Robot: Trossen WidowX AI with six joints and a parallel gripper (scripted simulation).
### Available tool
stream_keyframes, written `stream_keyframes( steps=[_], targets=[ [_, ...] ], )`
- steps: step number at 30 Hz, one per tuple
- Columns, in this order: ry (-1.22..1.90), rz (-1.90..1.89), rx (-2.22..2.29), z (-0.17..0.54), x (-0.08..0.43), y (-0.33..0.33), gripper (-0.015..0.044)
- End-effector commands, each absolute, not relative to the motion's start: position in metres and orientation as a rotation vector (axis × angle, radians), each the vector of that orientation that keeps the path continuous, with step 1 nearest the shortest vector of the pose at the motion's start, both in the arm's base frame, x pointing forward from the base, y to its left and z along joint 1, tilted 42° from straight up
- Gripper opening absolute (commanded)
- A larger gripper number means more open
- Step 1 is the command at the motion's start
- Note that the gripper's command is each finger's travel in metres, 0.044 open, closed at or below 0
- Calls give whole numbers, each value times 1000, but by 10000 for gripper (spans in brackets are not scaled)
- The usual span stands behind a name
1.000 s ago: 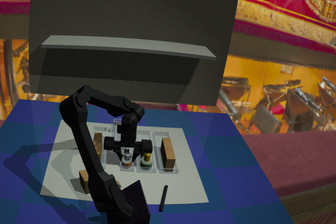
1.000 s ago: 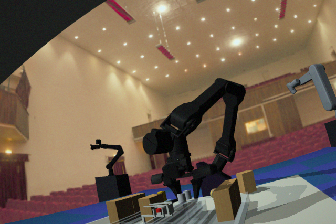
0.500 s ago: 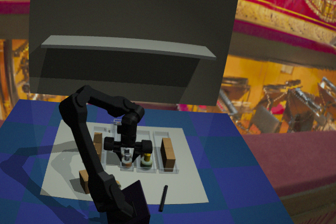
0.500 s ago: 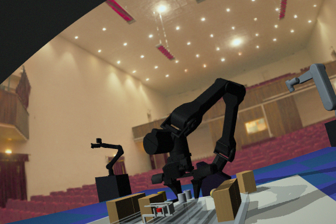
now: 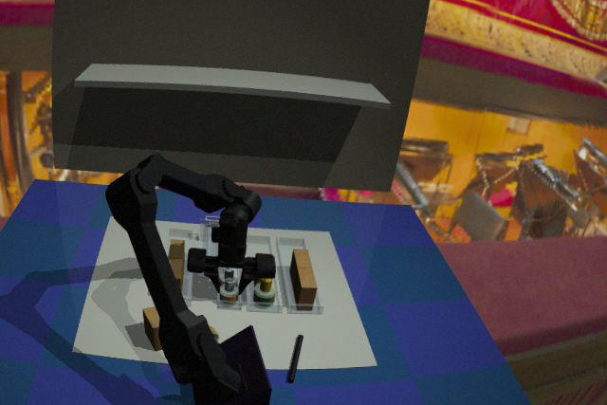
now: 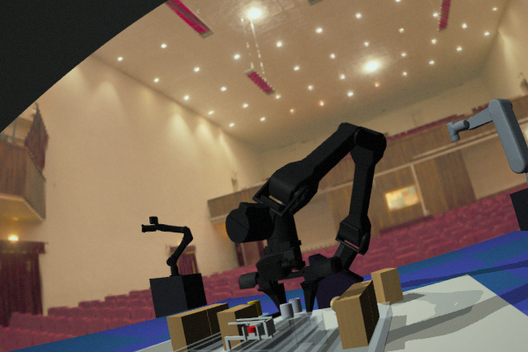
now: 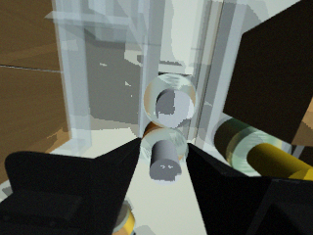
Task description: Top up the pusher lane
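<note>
My gripper is shut on a clear jar with a grey cap. It holds the jar upright and low at the front end of a clear lane. A matching grey-capped jar stands in that lane right behind the held jar. In the wrist view the two jars look close together or touching. A grey pusher with a red part sits at the lane's back end. Whether the held jar rests on the lane floor is hidden.
A yellow-capped jar stands in the lane to the right. Cardboard boxes fill the outer lanes, and one more box stands in front on the white mat. A black rod lies front right.
</note>
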State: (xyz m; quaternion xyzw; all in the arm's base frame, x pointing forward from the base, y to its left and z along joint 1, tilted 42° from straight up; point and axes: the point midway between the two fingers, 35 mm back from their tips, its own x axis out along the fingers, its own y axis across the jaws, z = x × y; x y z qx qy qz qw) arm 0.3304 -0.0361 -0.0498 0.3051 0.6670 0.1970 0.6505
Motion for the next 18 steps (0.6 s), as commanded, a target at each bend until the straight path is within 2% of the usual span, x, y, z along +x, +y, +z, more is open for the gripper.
stream_keyframes(
  steps=[1,18],
  targets=[
    [1501,457,690,-49,333,-35,0],
    [1501,457,690,-49,329,-35,0]
  ],
)
